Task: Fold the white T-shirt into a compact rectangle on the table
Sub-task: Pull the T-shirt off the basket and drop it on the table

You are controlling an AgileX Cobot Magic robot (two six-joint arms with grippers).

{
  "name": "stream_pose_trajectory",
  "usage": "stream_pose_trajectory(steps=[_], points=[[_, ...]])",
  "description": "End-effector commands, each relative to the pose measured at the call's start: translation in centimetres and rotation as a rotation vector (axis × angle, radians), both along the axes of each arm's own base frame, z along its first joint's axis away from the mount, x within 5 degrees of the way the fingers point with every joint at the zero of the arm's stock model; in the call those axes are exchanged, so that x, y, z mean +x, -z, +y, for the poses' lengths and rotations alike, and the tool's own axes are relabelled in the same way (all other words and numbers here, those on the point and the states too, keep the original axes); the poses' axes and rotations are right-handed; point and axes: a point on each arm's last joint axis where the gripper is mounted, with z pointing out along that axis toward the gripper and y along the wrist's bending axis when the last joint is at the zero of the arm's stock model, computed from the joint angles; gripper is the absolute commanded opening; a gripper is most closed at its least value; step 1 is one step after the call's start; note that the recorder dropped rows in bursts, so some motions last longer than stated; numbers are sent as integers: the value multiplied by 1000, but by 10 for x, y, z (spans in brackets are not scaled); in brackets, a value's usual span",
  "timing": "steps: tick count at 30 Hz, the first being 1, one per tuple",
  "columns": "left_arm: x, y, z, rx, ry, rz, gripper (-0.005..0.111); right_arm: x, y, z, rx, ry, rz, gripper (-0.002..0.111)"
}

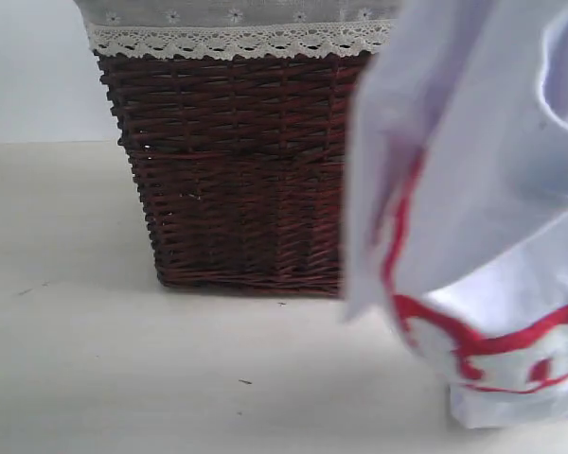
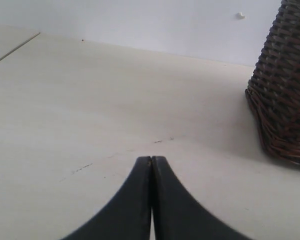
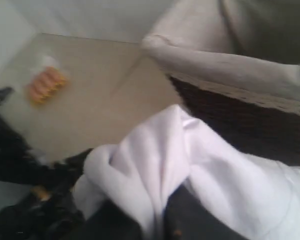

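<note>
Right wrist view: T-shirt in gripper

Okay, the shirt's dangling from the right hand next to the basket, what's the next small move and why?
Probably lower the right hand so the white T-shirt settles onto the table beside the basket. The shirt hangs bunched in that hand's grip, so it can't be folded yet. The left hand, shut and empty, could then help spread it.

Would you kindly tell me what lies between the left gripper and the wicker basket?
Only bare table with a few faint dark marks, as the left wrist view shows.
</note>
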Motion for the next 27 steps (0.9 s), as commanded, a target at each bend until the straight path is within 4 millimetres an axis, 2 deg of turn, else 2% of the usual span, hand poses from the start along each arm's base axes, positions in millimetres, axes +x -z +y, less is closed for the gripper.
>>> stream_pose_trajectory(steps=[1, 3, 4, 5, 6, 7, 8, 9, 10, 11, 12, 13, 15, 18, 21, 24, 27], points=[[0, -1, 0, 1, 3, -12, 0, -14, -17, 11, 206, -135, -23, 0], [0, -1, 0, 1, 3, -12, 0, -8, -11, 6, 116, -68, -37, 0], [0, -1, 0, 1, 3, -12, 0, 0, 0, -2, 8, 36, -23, 0], [0, -1, 0, 1, 3, -12, 0, 12, 19, -10, -68, 150, 57, 0], [0, -1, 0, 1, 3, -12, 0, 18, 33, -13, -115, 204, 107, 0], [0, -1, 0, 1, 3, -12, 0, 32, 67, -21, -246, 276, 194, 0], [0, -1, 0, 1, 3, -12, 0, 39, 86, -25, -325, 304, 241, 0], [0, -1, 0, 1, 3, -12, 0, 50, 122, -33, -460, 351, 339, 0], [0, -1, 0, 1, 3, -12, 0, 56, 141, -36, -535, 358, 389, 0], [0, -1, 0, 1, 3, -12, 0, 66, 172, -40, -652, 355, 480, 1], [0, -1, 0, 1, 3, -12, 0, 72, 188, -43, -716, 348, 532, 4], [0, -1, 0, 1, 3, -12, 0, 81, 208, -46, -815, 339, 588, 12], [0, -1, 0, 1, 3, -12, 0, 94, 220, -55, -947, 386, 610, 23], [0, -1, 0, 1, 3, -12, 0, 109, 228, -70, -1120, 508, 596, 39], [0, -1, 0, 1, 3, -12, 0, 119, 233, -78, -1229, 571, 569, 51], [0, -1, 0, 1, 3, -12, 0, 124, 236, -80, -1278, 568, 563, 56], [0, -1, 0, 1, 3, -12, 0, 128, 234, -79, -1284, 546, 553, 56]])
